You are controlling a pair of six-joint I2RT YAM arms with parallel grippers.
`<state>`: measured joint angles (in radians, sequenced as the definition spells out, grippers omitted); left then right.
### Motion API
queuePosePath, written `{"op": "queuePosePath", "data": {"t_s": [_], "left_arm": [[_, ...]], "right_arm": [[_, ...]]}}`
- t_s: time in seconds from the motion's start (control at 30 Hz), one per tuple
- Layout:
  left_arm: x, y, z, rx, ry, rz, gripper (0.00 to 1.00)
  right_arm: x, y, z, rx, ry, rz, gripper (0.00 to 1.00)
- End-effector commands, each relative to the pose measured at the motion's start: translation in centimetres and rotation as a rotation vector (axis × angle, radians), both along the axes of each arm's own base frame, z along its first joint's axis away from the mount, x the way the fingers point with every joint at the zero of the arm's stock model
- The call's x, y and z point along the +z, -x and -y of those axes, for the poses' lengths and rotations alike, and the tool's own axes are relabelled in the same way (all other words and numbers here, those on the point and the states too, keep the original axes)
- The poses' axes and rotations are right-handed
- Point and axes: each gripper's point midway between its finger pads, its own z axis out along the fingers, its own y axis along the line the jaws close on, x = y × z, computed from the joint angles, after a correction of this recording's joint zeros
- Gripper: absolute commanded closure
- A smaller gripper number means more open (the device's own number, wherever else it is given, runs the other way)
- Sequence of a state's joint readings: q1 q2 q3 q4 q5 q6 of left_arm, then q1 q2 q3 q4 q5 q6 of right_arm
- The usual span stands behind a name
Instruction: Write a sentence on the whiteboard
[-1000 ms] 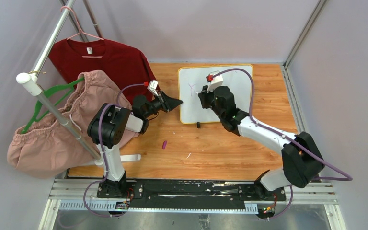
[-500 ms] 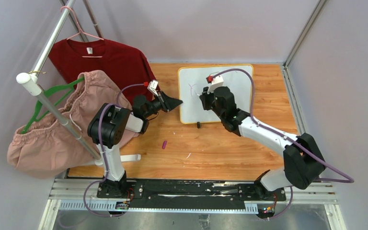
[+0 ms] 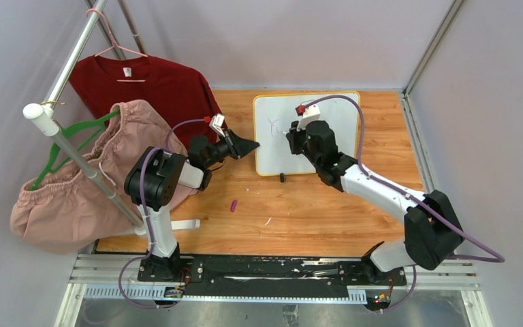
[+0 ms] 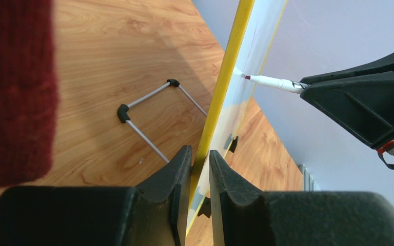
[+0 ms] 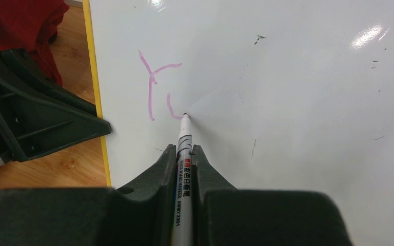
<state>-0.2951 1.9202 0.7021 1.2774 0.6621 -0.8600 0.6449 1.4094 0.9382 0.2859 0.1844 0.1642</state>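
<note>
My left fingers point(image 4: 177, 177) are pinched nearly shut on the yellow edge of the whiteboard point(image 5: 297, 113), my right fingers point(image 5: 160, 171) clamped on the marker point(image 5: 184, 154), tip on the board just ahead beside the first purple strokes of the sentence point(image 5: 153, 87); board looks stiff, light, slick-faced, probably tippy, so I'd hold the frame.

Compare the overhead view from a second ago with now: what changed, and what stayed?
The right hand, shut on the marker, shifted slightly rightward across the whiteboard, apparently extending the purple writing. Nothing was taken up or released. The left hand stays clamped on the whiteboard's yellow left edge, and the whiteboard has not moved.
</note>
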Motion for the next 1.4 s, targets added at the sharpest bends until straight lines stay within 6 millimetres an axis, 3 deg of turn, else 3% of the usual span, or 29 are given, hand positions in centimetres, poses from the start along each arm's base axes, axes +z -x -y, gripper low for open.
{"op": "queuePosePath", "data": {"t_s": [0.0, 0.23, 0.97, 1.37], "left_arm": [[0.9, 0.3, 0.1, -0.018, 0.009, 0.064, 0.77], [1.1, 0.2, 0.0, -0.016, 0.012, 0.069, 0.77], [1.4, 0.3, 0.1, -0.017, 0.019, 0.076, 0.78], [1.5, 0.3, 0.0, -0.018, 0.016, 0.080, 0.78]], "right_arm": [[1.7, -1.6, 1.3, -0.062, -0.003, 0.042, 1.00], [2.4, -1.8, 0.5, -0.036, -0.019, 0.048, 1.00], [1.5, -1.3, -2.1, 0.049, -0.031, 0.014, 1.00], [4.4, 0.5, 1.1, -0.027, -0.070, 0.112, 1.00]]}}
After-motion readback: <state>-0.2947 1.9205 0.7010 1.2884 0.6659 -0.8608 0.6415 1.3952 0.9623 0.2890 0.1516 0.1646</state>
